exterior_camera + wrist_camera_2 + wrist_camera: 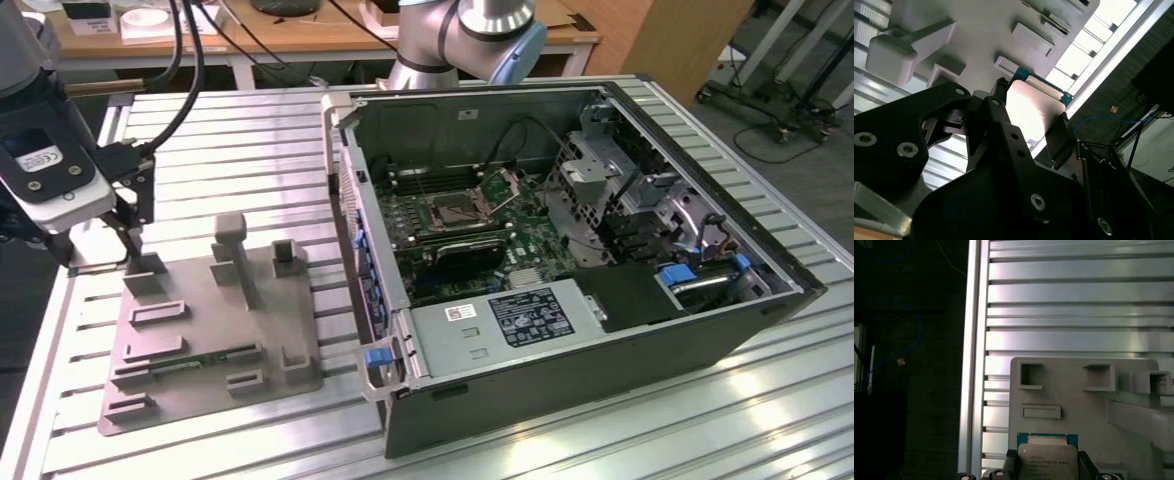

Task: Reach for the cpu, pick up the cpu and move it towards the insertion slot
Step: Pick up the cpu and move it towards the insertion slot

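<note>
The cpu (1047, 456) shows its silver top with a green rim in the first wrist view and its pale face (1035, 109) in the second wrist view. My gripper (1048, 466) (1030, 114) is shut on the cpu, one black finger (1000, 95) against each of two opposite edges. In the exterior view the gripper (100, 258) hangs at the far corner of the grey holder plate (200, 330), on the exterior view's left. The cpu is clear of the plate. The insertion slot (461, 208) lies inside the open computer case, its silver retention plate (505, 187) hinged up.
The grey holder plate carries raised blocks (230, 240) and a thin green circuit strip (187, 362). The open computer case (400, 330) stands on the exterior view's right of the plate, on a ribbed aluminium table (227, 140). The arm's base (461, 45) rises behind the case.
</note>
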